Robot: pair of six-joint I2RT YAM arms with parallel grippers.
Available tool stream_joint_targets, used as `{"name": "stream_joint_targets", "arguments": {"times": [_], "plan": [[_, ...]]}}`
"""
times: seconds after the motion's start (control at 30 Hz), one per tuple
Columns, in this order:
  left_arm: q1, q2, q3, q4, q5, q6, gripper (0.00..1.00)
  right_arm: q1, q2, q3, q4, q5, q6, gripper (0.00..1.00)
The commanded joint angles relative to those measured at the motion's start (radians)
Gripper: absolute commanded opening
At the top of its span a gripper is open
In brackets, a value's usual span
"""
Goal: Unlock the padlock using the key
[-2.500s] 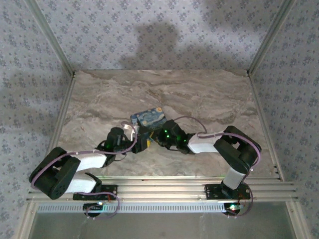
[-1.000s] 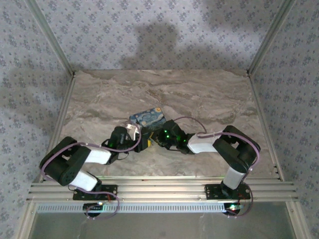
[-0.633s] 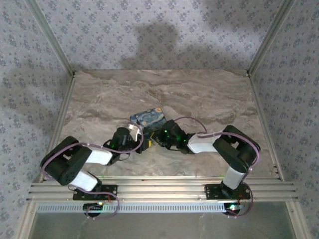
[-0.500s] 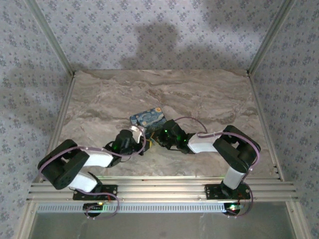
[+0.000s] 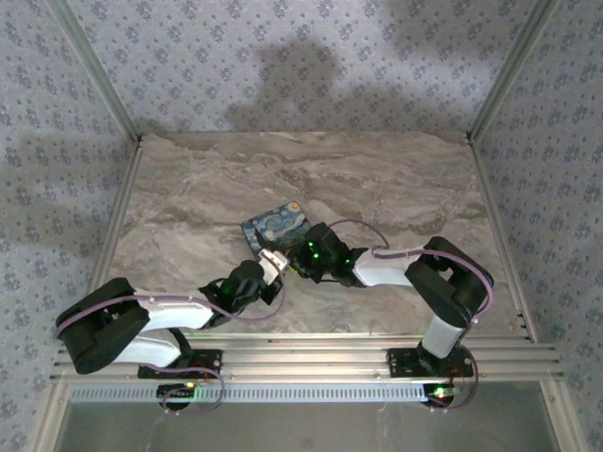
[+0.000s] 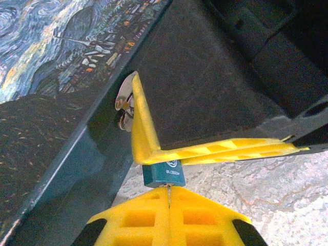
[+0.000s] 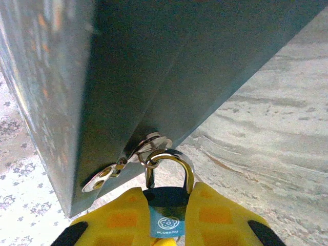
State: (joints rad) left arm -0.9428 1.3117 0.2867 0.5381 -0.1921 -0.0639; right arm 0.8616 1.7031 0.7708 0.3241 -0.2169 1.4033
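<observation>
Padlock [image 7: 165,214], small and blue, sits clamped in the right jaws, shackle through the hasp [image 7: 151,141] of a starry-print box [image 7: 128,66]; at the left wrist, the left jaws press shut just beneath it; overhead, the box lies on the table [image 5: 396,179]

Padlock [image 7: 166,214] body partly hidden; box [image 7: 154,66] cropped by frame edges, blurred.

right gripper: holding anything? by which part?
The right gripper clamps the small blue padlock by the sides of its body; its shackle is free, hooked through the hasp on the starry-print box.
</observation>
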Motion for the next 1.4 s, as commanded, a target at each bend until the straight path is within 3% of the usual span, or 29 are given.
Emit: {"name": "stream_joint_targets", "arguments": {"times": [0.0,0.23,0.43,0.67,0.97,1.13,1.37], "plan": [[-0.011,0.019,0.010,0.022,0.026,0.006,0.00,0.003,-0.036,0.036,0.003,-0.032,0.014,0.00],[0.007,0.038,-0.011,0.095,0.064,-0.090,0.00,0.002,-0.038,0.034,0.006,-0.032,0.017,0.07],[0.011,0.025,-0.004,0.084,0.071,-0.099,0.00,0.002,-0.042,0.028,0.010,-0.029,0.018,0.37],[0.014,0.007,-0.004,0.058,0.065,-0.086,0.00,-0.004,-0.080,0.018,-0.025,-0.003,0.005,0.54],[0.015,-0.009,0.009,0.022,0.050,-0.058,0.00,-0.002,-0.079,0.035,-0.068,-0.001,-0.021,0.54],[0.013,-0.005,0.015,0.019,0.048,-0.048,0.00,0.005,-0.068,0.064,-0.120,0.005,-0.053,0.46],[0.006,-0.004,0.024,0.007,0.046,-0.031,0.00,0.013,-0.045,0.078,-0.157,0.013,-0.071,0.44]]}}
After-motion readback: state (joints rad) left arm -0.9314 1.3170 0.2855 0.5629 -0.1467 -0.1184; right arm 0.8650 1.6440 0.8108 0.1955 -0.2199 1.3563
